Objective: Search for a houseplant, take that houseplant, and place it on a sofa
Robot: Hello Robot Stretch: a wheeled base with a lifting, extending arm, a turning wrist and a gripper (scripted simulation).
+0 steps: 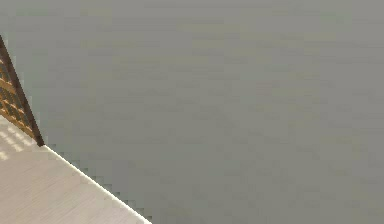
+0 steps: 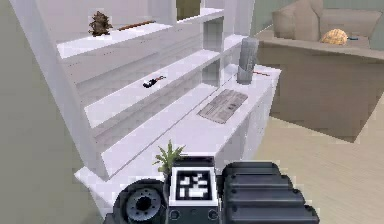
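Note:
A small green houseplant [image 2: 169, 157] with spiky leaves stands on the lowest white ledge of a shelf unit [image 2: 130, 100], near its front end. Just below it, at the arm side view's bottom edge, sit a white square with black marks [image 2: 195, 187] and, left of that, the gripper's dark round body [image 2: 146, 204]. Its far end is not clear, so I cannot tell whether it holds anything. A beige sofa [image 2: 330, 75] stands at the upper right, with a tan rounded thing [image 2: 335, 38] on its seat.
The white shelves carry a small brown figure [image 2: 99, 22], a small dark item [image 2: 152, 82], a flat grey keyboard-like slab [image 2: 223, 104] and a grey cylinder [image 2: 247, 60]. In the forward view a plain grey wall [image 1: 220, 100] stands close, with a brick-patterned edge [image 1: 15, 100] and pale floor [image 1: 50, 195].

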